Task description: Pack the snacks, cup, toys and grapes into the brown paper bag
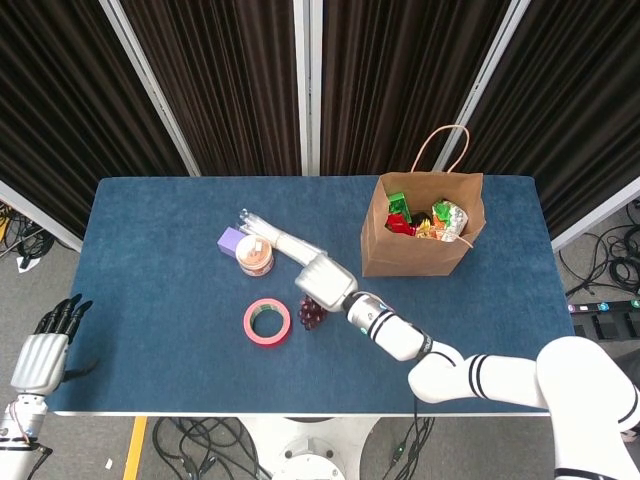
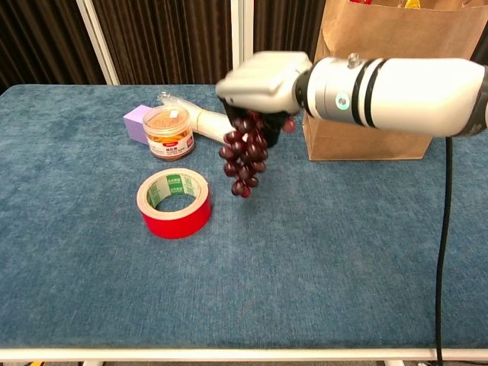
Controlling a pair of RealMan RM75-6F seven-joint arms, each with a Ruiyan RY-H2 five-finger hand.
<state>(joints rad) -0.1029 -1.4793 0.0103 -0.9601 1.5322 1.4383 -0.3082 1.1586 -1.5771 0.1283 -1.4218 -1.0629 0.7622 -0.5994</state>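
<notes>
1. As the table (image 1: pixel 150 250) carries everything, we take it first: it bears the bag, a cluster of loose items near its middle, and the arm reaching over it.
2. The brown paper bag (image 1: pixel 420 250) stands upright toward the far right of the table, already holding colourful snack packets; we judge packing partly done.
3. The right hand (image 2: pixel 263 80) grips the grapes (image 2: pixel 244 156) by the top of the bunch, fingers curled closed round the stem end; the bunch hangs clear of the table, left of the bag and not yet over its mouth.
4. The left hand (image 1: pixel 40 355) hangs off the table's near left corner, holding nothing, fingers loosely extended.
5. The roll of red tape (image 2: pixel 174 203) lies flat near the grapes; we cannot say whether it is to be packed.
6. Unpacked, in our judgement: the lidded cup (image 2: pixel 168 130), a wrapped sleeve (image 2: pixel 206 118) behind it, and a purple block (image 2: pixel 136 122) beside it.
</notes>
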